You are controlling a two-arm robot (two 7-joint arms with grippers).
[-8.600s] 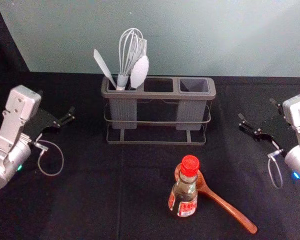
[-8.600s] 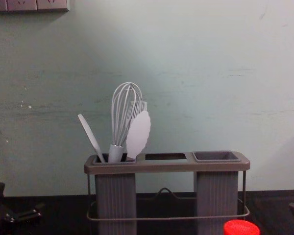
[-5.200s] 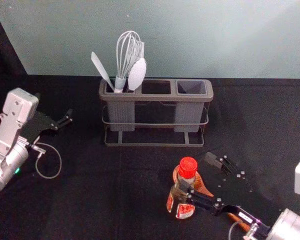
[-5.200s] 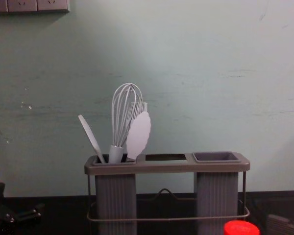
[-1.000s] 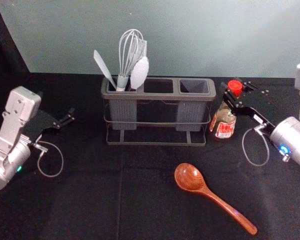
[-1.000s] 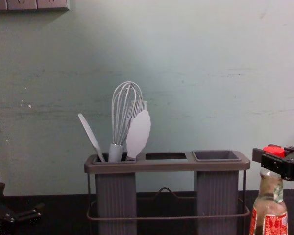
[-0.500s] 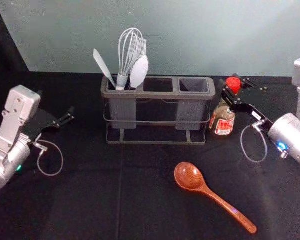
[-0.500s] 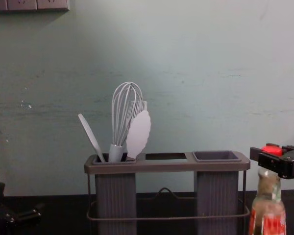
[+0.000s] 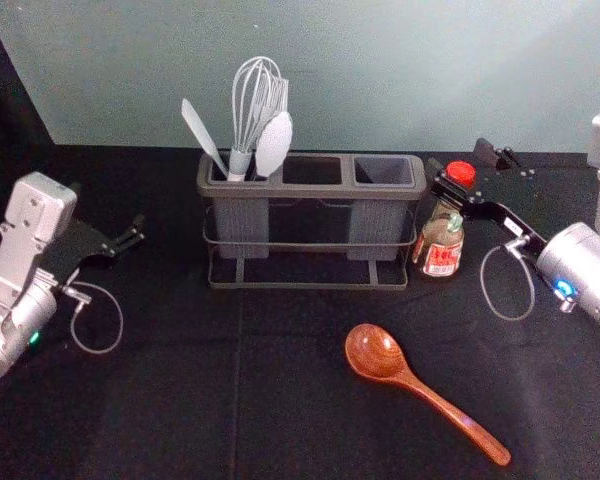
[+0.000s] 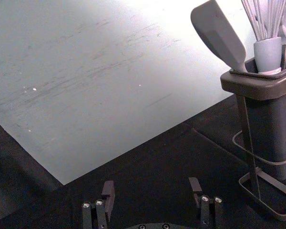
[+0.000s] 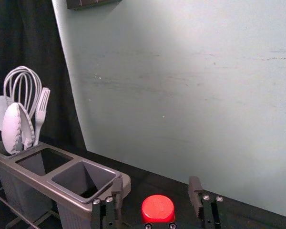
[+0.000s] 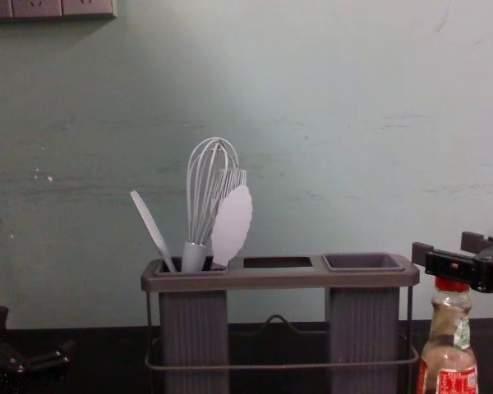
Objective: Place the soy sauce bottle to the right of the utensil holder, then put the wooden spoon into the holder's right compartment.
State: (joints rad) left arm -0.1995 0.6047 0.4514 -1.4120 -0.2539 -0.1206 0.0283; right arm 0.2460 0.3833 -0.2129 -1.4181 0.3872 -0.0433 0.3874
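1. Soy sauce bottle [image 9: 442, 240]: standing upright on the black cloth [image 9: 300, 380], just beside the right end of the utensil holder [image 9: 315, 190]. Contact between bottle and holder cannot be determined. Red cap [image 9: 461, 174] fitted; red label faces the near side.

2. Right gripper [image 9: 462, 160]: located at the top of the bottle, right of the holder. Jaws observed spread. The right wrist view shows the cap between them, with a gap on either side. In the chest view, the gripper is level with the top of the cap and just above it.

3. Wooden spoon [image 9: 375, 353]: lying on the cloth in front of the holder and well apart from it. Bowl directed toward the holder; handle runs toward the near right.

4. Holder: upright, three openings in a row, carried on a wire frame. Right compartment [image 9: 384, 171] has an open top and lies nearest the bottle.

5. Left compartment: contains a whisk [image 9: 253, 110], a spatula [image 9: 202, 135] leaning outward to the left, a scalloped white utensil [image 9: 274, 145] and a fork [image 11: 42, 107].

6. Left gripper [image 9: 108, 204]: parked left of the holder and apart from it. Jaws spread, with cloth visible between them in the left wrist view.
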